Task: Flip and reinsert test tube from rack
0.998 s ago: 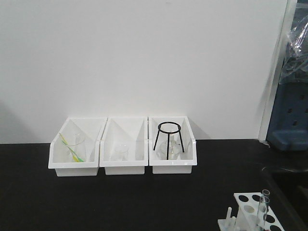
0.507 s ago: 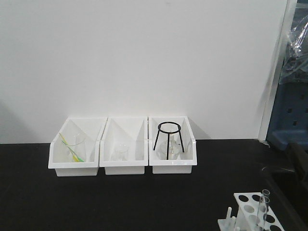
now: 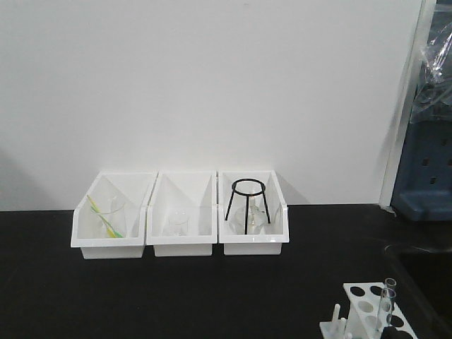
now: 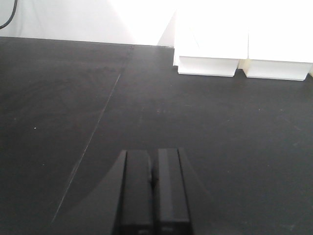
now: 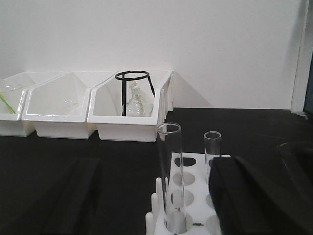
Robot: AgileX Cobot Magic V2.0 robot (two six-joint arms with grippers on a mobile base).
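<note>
The tall clear glass test tube (image 5: 169,176) is standing upright in a near hole of the small white plastic rack (image 5: 196,182). The rack is sitting at the right front of the black surface (image 3: 212,296).

The tube is probably going to feel light and stiff, but also smooth, slippery and easy to crack. The best hold is likely the bare stretch above the top plate and below the rim, with a gentle squeeze and a straight lift.

The right claw (image 5: 156,164) is hanging low in front of the rack with its jaws spread wide, one finger on each side, gripping nothing. The left claw (image 4: 152,191) is hovering over bare surface with its fingers pressed together, empty.

A second, shorter glass tube (image 5: 212,152) is standing in the same rack, near the tall one and just beside the right claw's right-hand finger, so it is probably the main thing in the way. The row of white pegs (image 5: 155,205) is crowding the tall tube's other side.

Three white open plastic bins (image 3: 181,247) are lining the wall well apart from the rack. The rightmost is holding a black wire tripod (image 3: 246,212).
</note>
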